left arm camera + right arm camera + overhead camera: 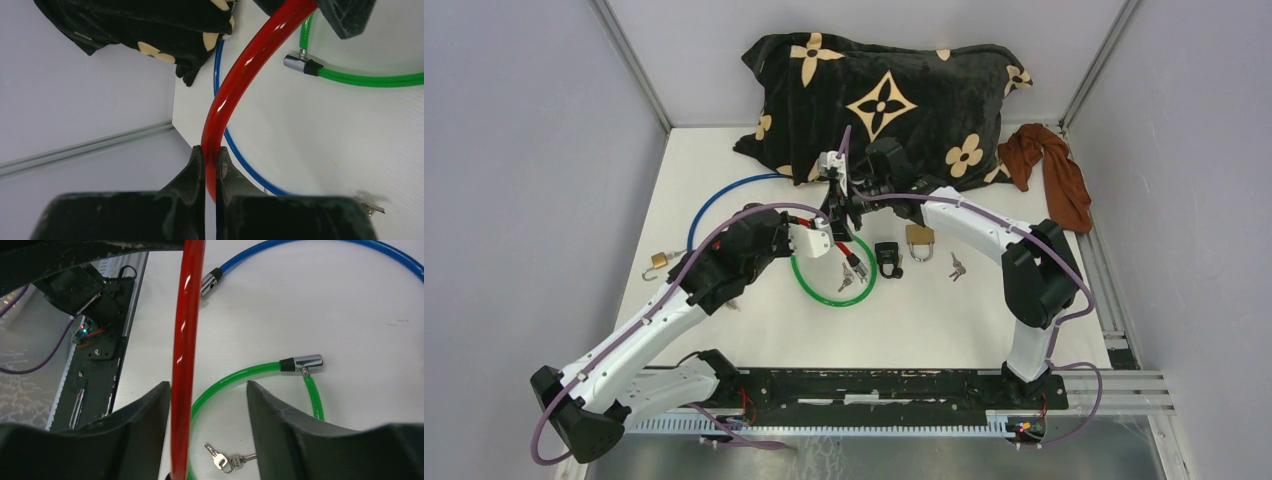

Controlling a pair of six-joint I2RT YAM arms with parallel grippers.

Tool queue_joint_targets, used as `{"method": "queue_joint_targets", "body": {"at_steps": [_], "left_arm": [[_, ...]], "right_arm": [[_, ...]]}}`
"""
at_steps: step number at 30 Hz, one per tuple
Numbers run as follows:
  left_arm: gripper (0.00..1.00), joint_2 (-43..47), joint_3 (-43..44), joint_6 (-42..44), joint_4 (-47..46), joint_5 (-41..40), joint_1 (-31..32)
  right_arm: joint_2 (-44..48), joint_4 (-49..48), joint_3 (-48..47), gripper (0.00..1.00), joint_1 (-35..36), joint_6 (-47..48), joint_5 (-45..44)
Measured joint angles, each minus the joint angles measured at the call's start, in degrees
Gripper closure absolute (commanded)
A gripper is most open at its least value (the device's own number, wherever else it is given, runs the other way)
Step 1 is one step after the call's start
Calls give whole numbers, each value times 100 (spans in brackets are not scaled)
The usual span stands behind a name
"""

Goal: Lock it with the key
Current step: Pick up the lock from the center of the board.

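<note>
Your left claw (pixel 210 156) is clamped on the red cable (pixel 240 70); your right claw (pixel 206 390) stands apart around it. The cable runs lengthwise through that gap; the keys (pixel 227 460) lie beneath, nearer the right claw.

A black patterned pillow (pixel 889 100) lies at the back, a brown cloth (pixel 1054 172) just beside it.
</note>
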State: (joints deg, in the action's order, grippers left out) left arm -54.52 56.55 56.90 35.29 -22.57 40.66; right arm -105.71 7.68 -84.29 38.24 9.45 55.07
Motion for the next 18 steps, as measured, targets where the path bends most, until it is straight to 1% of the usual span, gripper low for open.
{"method": "queue_joint_targets", "body": {"at_steps": [1,4,5,7,8,9,10,12,13,15,16,18], "left_arm": [[98,-28,-24,15,-13,0,33],[98,-66,-48,20,-57,0,83],[98,-66,-55,20,-85,-2,94],[98,-66,-66,20,-168,-2,114],[98,-66,-70,20,-197,-2,125],[98,-66,-70,20,-225,-2,140],[98,-66,-70,17,-260,-4,157],[98,-66,-70,13,-260,9,175],[96,-68,-70,-7,-249,17,179],[69,-72,-44,-168,-173,83,184],[58,-101,42,-367,-31,188,184],[47,-136,271,-820,155,490,184]], "right_arm": [[0,-2,66,51,20,13,7],[0,2,212,56,70,-20,81],[-2,-7,251,60,85,-42,131],[-2,-26,313,76,105,-59,192],[-2,-35,343,88,109,-55,203],[-2,-50,378,96,114,-79,219],[-2,-79,426,100,116,-146,225],[-2,-164,496,100,114,-203,234],[2,-236,542,100,114,-221,225],[83,-374,688,100,114,-234,127],[168,-393,780,100,114,-219,83],[466,-387,1021,100,107,-140,-63]]}}
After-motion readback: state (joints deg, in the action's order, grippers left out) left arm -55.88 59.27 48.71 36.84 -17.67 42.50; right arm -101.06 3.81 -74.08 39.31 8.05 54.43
